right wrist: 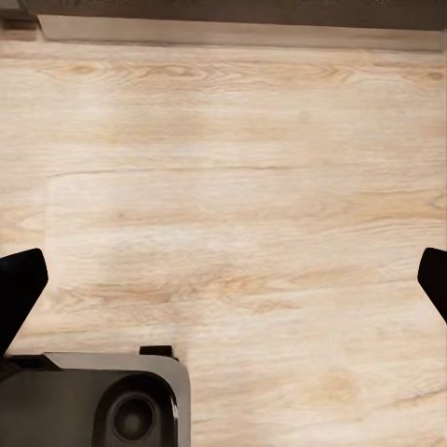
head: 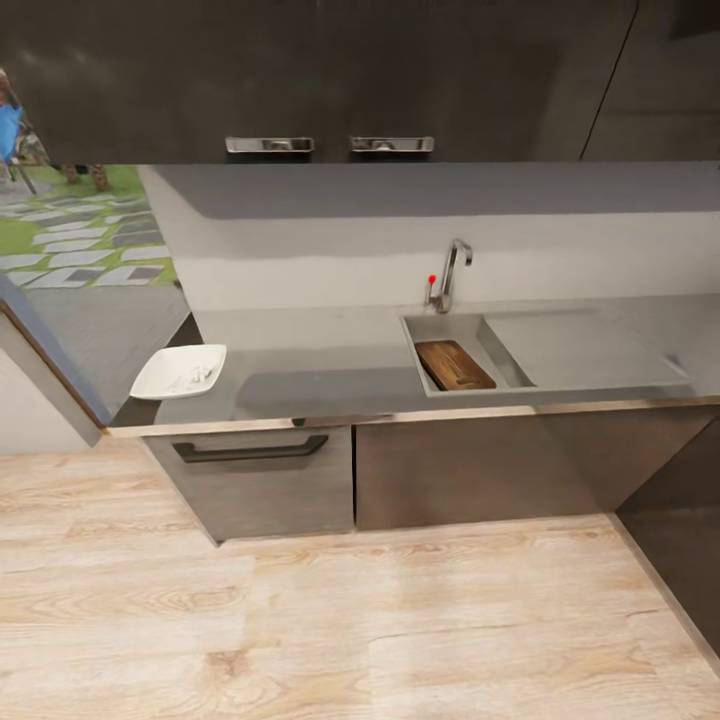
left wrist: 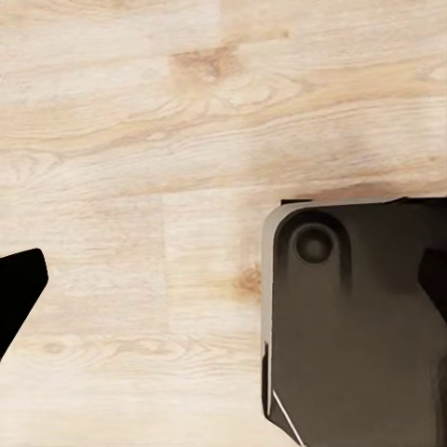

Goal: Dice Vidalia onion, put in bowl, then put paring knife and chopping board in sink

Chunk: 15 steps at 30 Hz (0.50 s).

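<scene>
We look down from the head camera at a kitchen run: a long matte grey countertop (head: pixel 320 365) over grey-brown drawer fronts, dark upper cabinets above, and a pale wood-plank floor (head: pixel 350 620) in front. To the left, a window or opening shows green grass and paving stones.

Set into the counter is a rectangular stainless-steel sink (head: pixel 450 325) with a flat drainboard to its right and a curved chrome faucet (head: pixel 452 270) carrying a red dot behind it. Inside the basin lies the dark brown wooden chopping board (head: pixel 454 365), rounded at the corners, its grain faintly visible (any knife beside it is too small for us to make out). Well apart from the sink, at the counter's left end, sits the shallow white squarish bowl (head: pixel 180 372); pale marks inside it are too blurred to identify.

Both wrist cameras point at the floor, well away from the counter. In the right wrist view, the right gripper (right wrist: pixel 228 279) has its dark fingertips at opposite edges of the picture, spread wide with nothing between them. In the left wrist view, only one dark fingertip of the left gripper (left wrist: pixel 19 289) is clear, so we cannot tell its spread. A dark rounded part of the robot's base (left wrist: pixel 358 326) rests on the planks.
</scene>
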{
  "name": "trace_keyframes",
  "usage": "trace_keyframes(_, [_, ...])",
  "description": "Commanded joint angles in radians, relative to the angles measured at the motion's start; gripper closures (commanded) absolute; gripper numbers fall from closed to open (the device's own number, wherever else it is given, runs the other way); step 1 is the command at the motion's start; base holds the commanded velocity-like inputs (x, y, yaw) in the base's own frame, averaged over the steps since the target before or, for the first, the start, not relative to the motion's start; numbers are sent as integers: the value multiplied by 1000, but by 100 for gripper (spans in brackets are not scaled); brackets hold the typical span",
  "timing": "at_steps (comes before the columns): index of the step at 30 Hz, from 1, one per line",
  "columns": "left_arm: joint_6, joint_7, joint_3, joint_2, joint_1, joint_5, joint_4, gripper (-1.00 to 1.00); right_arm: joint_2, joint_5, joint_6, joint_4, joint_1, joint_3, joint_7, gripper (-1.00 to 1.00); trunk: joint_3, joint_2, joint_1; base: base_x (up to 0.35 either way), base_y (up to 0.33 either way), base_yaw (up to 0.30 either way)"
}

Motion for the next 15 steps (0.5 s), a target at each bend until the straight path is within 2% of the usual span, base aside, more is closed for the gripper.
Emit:
trace_keyframes(1, [-3,8,-8,2,0,10,-1,-100,1,8,-2,-1,0,-5,1,-100,0,-2,1,0,0,0])
trace_keyframes(15, [-3,8,-8,2,0,10,1,-100,1,8,-3,-1,0,-4,2,-100,23,-2,1,0,0,0])
